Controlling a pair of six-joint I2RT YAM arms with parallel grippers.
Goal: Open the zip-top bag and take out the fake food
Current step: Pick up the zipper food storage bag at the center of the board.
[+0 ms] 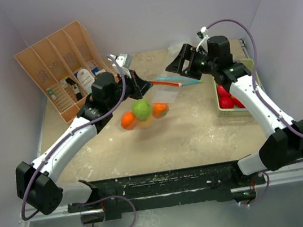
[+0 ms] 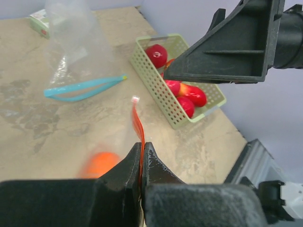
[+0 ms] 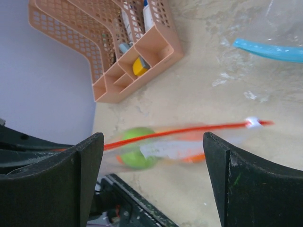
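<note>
Judging by how things lie, the emptying step is in hand. The left gripper (image 2: 142,147) is clenched on one end of the orange-red zip strip (image 2: 138,123) of a clear plastic zip-top bag (image 1: 165,95), holding it above the beige mottled tabletop (image 1: 189,136) near the centre of the top view. The right gripper (image 3: 152,142) stands released at about 1 o'clock from the bag, fingers wide apart and grasping nothing. Of the fake food, a glossy green plastic fruit (image 1: 142,110) hangs just below the left jaws, with an orange plastic fruit (image 1: 128,120) at its 8 o'clock a second orange fruit (image 1: 160,110) at its 3 o'clock and a yellow one just below it. All four are smeared by motion. Several red plastic fruits (image 2: 156,54) already lie in the pale green perforated tray (image 2: 154,87) at 3 o'clock on the table. The next move probably calls for the right gripper to close on the strip's free end near the white slider (image 3: 254,123), or on the film below it, so the mouth spreads and the rest drops out. The blur hides whether the mouth is open and whether the four fruits are inside the film or falling clear. The right arm covers part of the tray from above, so its count is uncertain. A second clear bag with a blue zip strip (image 2: 85,87) lies flat between 1 and 2 o'clock, with no fruit showing in it.
</note>
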